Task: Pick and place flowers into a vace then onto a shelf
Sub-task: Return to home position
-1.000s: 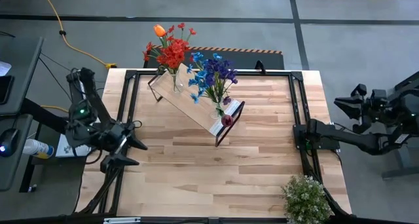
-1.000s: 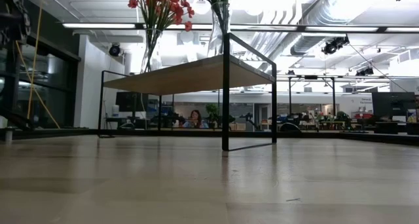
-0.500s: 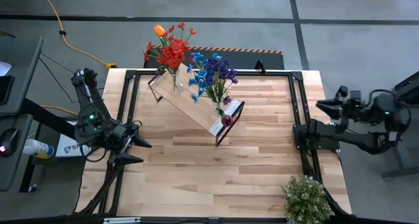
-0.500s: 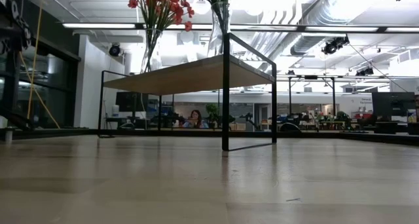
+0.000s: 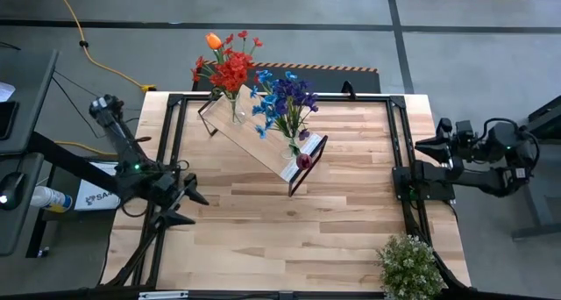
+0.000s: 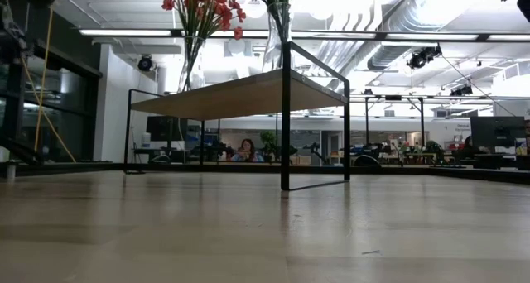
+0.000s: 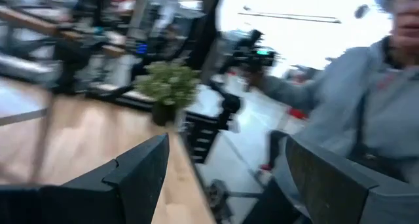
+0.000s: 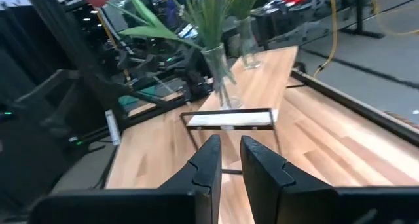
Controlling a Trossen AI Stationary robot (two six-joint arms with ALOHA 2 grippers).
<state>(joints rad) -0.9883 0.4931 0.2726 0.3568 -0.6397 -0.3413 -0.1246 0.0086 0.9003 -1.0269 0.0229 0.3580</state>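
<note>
The shelf (image 5: 254, 138) stands aslant at the table's far middle on its black legs (image 6: 286, 109). Two glass vases stand on its board. One holds red flowers and an orange tulip (image 5: 228, 70); the other (image 8: 219, 80) holds blue and purple flowers (image 5: 282, 98). A dark pink rose (image 5: 304, 160) shows at the shelf's near right end. My left gripper (image 5: 197, 209) hangs open above the table's left edge, touching nothing. My right gripper (image 5: 421, 146) is nearly shut at the table's right edge, pointing at the shelf (image 8: 229, 119), with nothing between its fingers.
A bushy green plant (image 5: 408, 267) with whitish blossoms stands at the near right corner. A black frame (image 5: 403, 160) runs along the table's sides. A person in grey (image 7: 353, 106) stands beyond the table in the left wrist view. Bare wood lies across the near half (image 5: 289, 239).
My left gripper has sunk toward the table and shifted slightly toward the near edge, staying open. My right gripper has come in from beyond the right edge toward the table's left, now reaching the right frame rail. The shelf, vases and flowers have not moved.
</note>
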